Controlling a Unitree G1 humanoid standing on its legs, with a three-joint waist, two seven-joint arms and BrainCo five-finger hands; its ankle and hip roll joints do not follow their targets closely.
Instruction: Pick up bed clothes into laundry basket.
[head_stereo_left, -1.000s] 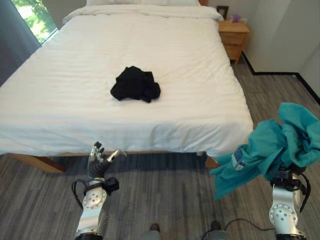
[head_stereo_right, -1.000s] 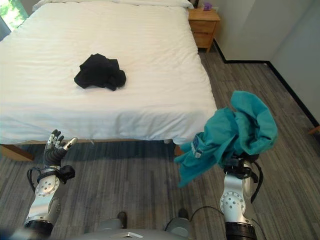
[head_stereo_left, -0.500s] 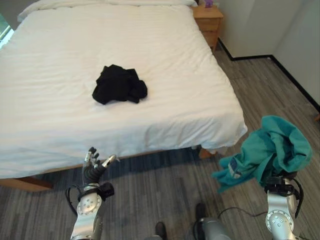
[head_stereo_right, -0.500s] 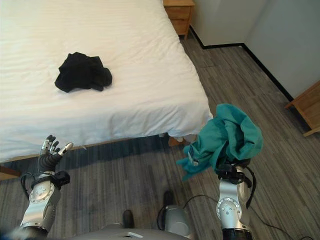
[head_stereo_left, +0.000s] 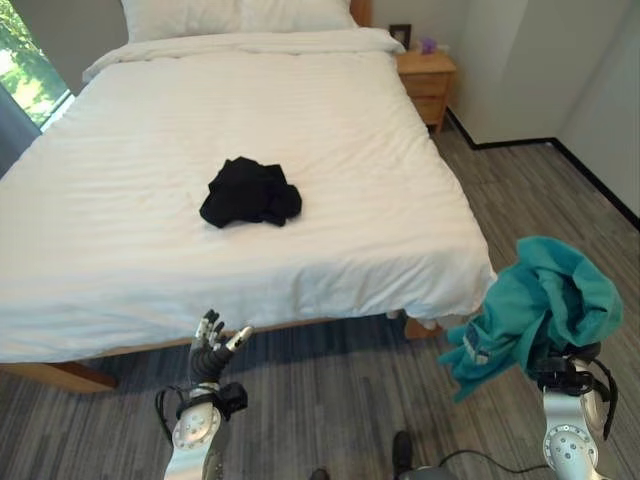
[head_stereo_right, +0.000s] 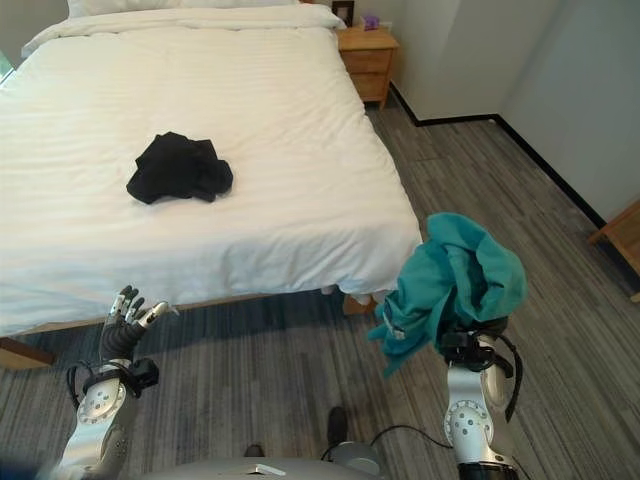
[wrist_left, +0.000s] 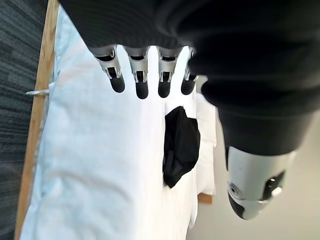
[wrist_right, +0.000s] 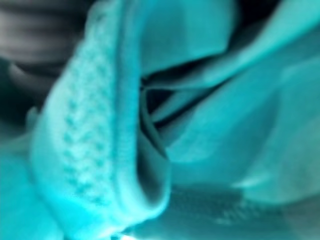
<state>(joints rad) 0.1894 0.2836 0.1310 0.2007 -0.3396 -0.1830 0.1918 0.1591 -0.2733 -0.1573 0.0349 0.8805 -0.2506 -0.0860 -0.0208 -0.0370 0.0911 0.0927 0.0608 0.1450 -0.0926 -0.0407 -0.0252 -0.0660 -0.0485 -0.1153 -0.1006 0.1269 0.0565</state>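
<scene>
your right hand carries the teal garment bunched over it above the floor beside the bed; its fingers are buried in the cloth, so you cannot tell their grip. the black garment lies on the bed, well beyond your left hand, whose fingers are straight and empty. no basket visible; both pieces remain undelivered.

Left wrist feed, as I read it: my left hand, fingers straight and spread, thumb apart, holding nothing. Beyond them, the bed under white bedding, wooden frame along its edge. 1 black garment lies bunched on the cover (untouched, well clear of the fingertips).
</scene>
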